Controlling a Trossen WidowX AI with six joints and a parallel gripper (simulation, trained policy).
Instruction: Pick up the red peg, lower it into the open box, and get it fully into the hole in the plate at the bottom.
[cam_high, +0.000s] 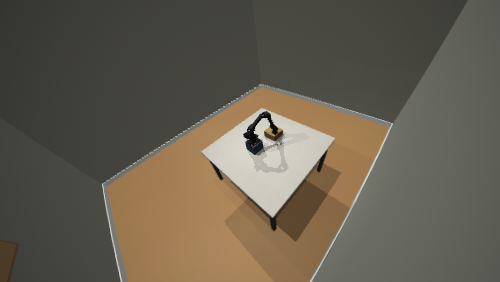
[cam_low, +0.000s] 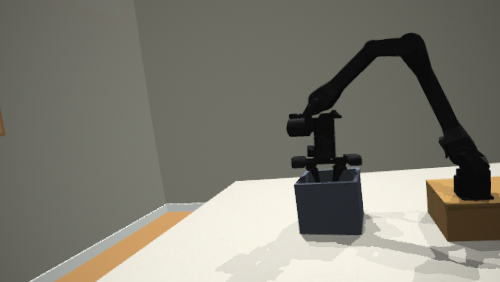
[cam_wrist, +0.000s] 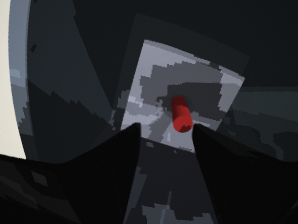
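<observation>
The open dark blue box (cam_high: 255, 147) (cam_low: 331, 209) (cam_wrist: 19, 35) stands on the table. The pale square plate (cam_wrist: 154, 54) lies at its bottom. The red peg (cam_wrist: 181, 115) stands up from the plate inside the box, its top end toward the camera. Its foot is on the middle part of the plate, but the hole does not show, so its depth cannot be told. My gripper (cam_low: 325, 179) (cam_wrist: 167, 126) is open, with its fingertips below the box rim. In the wrist view the peg's top shows between the tips, nearer the right one, with gaps on both sides.
The box walls surround my fingers. The arm's wooden base block (cam_high: 273, 133) (cam_low: 472, 222) stands on the white table (cam_high: 295, 170) (cam_low: 190, 240), right of the box in the exterior view.
</observation>
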